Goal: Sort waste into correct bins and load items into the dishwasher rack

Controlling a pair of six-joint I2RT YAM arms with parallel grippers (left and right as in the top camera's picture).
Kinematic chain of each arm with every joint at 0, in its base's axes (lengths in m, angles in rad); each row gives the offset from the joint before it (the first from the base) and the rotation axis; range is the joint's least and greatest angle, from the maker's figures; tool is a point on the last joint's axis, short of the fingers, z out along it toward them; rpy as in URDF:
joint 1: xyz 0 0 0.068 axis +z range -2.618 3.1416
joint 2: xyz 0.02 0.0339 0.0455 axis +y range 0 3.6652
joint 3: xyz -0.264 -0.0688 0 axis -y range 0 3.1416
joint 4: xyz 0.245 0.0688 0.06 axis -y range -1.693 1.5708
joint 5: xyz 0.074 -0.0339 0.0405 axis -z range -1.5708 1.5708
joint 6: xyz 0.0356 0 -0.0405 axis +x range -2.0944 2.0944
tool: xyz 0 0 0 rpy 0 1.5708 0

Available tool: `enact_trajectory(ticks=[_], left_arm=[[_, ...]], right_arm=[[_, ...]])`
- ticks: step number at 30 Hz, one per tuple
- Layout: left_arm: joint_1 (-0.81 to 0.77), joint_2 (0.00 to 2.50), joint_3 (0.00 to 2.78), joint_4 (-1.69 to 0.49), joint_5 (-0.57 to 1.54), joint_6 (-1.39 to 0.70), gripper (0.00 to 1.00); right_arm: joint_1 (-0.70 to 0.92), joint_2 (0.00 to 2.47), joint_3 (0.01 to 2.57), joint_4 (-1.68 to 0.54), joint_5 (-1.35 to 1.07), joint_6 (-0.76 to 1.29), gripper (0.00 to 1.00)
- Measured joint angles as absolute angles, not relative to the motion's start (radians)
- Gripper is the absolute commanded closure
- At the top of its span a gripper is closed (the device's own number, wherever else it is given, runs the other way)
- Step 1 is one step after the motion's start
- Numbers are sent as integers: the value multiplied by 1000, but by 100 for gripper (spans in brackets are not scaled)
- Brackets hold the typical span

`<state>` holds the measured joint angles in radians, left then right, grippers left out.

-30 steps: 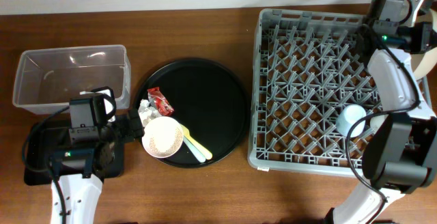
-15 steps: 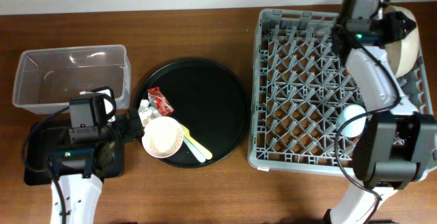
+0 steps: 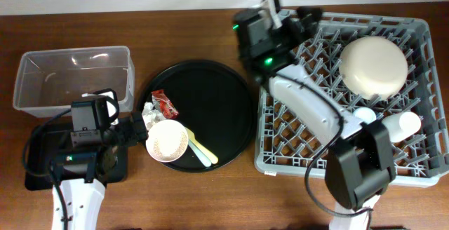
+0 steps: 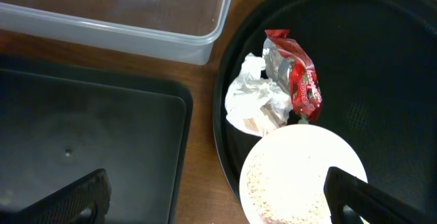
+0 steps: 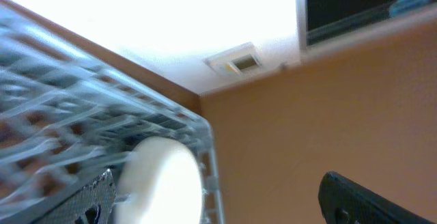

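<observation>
The dishwasher rack (image 3: 287, 165) holds a wide cream bowl (image 3: 373, 65) at its back right, leaning on the pegs, with a white cup (image 3: 405, 124) and a light blue cup (image 3: 364, 113) near its right side. My right gripper (image 3: 303, 18) hangs open and empty over the rack's back left. In the right wrist view the cream bowl (image 5: 164, 176) shows beyond the open right gripper (image 5: 229, 203). My left gripper (image 4: 215, 203) is open over the round tray's left edge, just left of the small pink bowl (image 4: 300, 176) of rice grains. Red wrapper (image 4: 293, 74) and napkin (image 4: 256, 101) lie beside it.
The clear tub (image 3: 74, 76) stands at the far left, and the shallow black tray (image 4: 89, 135) lies in front of it under my left arm. Yellow and mint utensils (image 3: 200, 149) rest on the large round black tray (image 3: 217, 97), right of the pink bowl.
My right gripper opened and let go of the cream bowl, which now rests in the rack. The right arm swung left across the rack. The left arm has not moved.
</observation>
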<state>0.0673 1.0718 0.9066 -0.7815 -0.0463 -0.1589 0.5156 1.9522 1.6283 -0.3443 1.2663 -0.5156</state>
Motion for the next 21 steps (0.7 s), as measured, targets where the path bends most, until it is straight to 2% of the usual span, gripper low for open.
enact_trajectory(ticks=[1, 3, 5, 8, 13, 17, 21], left_arm=[[67, 1072, 907, -782, -46, -159, 1], [67, 1072, 907, -781, -46, -159, 1], [67, 1072, 907, -782, -46, -159, 1], [67, 1072, 907, -781, -46, -159, 1], [67, 1072, 907, -781, -46, -162, 1], [67, 1072, 907, -782, -46, -162, 1], [67, 1072, 907, -781, -46, -162, 1]], right_arm=[[550, 1947, 1631, -430, 1219, -453, 4], [591, 1942, 1638, -585, 1071, -316, 20], [604, 1938, 1637, -685, 887, -194, 29], [592, 1938, 1636, -738, 523, 1, 29], [586, 1938, 1636, -772, -32, 166, 31], [627, 1938, 1636, -836, -211, 215, 31], [670, 1938, 1631, -871, -260, 230, 30]])
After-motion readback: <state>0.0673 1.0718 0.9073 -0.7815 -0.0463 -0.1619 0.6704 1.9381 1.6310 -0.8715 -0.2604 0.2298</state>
